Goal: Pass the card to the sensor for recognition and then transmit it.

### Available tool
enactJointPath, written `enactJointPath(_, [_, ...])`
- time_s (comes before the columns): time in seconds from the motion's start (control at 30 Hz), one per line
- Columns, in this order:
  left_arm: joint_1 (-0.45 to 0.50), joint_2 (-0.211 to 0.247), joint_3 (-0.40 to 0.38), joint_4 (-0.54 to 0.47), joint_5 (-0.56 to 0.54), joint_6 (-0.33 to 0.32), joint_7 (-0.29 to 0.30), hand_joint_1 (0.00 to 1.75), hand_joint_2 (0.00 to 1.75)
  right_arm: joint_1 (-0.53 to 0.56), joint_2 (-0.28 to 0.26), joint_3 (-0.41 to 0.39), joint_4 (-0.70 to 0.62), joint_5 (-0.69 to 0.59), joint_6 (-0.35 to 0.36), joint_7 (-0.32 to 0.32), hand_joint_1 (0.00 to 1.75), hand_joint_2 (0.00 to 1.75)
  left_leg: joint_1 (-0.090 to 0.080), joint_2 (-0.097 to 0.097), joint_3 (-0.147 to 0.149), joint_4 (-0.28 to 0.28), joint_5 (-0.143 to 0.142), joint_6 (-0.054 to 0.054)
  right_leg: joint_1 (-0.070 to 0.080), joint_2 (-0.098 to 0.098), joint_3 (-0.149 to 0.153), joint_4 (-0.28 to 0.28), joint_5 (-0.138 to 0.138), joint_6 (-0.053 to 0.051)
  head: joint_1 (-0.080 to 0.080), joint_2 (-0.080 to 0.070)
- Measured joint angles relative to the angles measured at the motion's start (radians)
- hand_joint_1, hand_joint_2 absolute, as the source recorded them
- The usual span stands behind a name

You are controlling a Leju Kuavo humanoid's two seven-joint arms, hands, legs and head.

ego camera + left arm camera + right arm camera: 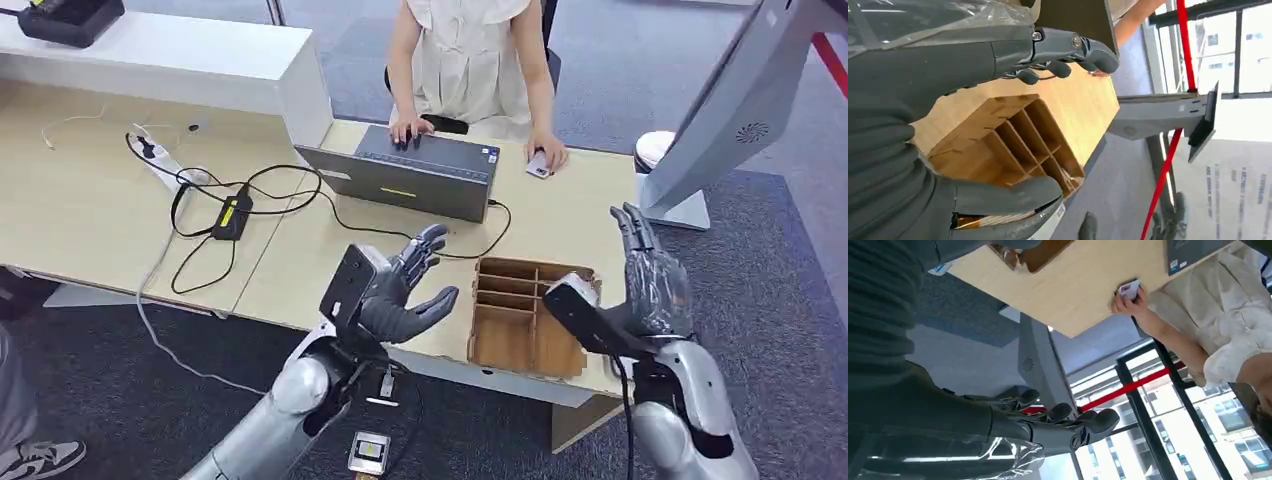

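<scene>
A small white card lies on the wooden table under the fingers of a person's hand, beside an open laptop. The right wrist view shows the card in that person's fingers. My left hand hovers over the table's near edge, fingers spread, nothing in it. My right hand is raised at the table's right end, palm inward and fingers apart, empty. Both hands are well short of the card. In the wrist views my left hand and right hand hold nothing.
A wooden divided box stands between my hands at the near edge. A tilted grey panel on a stand rises at the right. A power strip and black cables lie on the left. The person sits behind the table.
</scene>
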Motion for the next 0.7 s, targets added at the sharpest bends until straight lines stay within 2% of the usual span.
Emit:
enactJointPath(0.43, [-0.016, 0.000, 0.002, -0.033, 0.019, 0.031, 0.017, 0.00, 1.75, 0.011, 0.002, 0.029, 0.029, 0.026, 0.079, 0.018, 0.00, 1.75, 0.000, 0.000, 0.000, 0.000, 0.000, 0.000, 0.000, 0.000, 0.000, 0.000, 0.000, 0.000, 0.000, 0.000])
enactJointPath(0.7, [-0.016, 0.000, 0.002, -0.034, 0.021, 0.016, 0.018, 0.00, 1.75, 0.004, 0.021, 0.048, 0.089, 0.020, 0.080, 0.015, 0.00, 1.75, 0.000, 0.000, 0.000, 0.000, 0.000, 0.000, 0.000, 0.000, 0.000, 0.000, 0.000, 0.000, 0.000, 0.000])
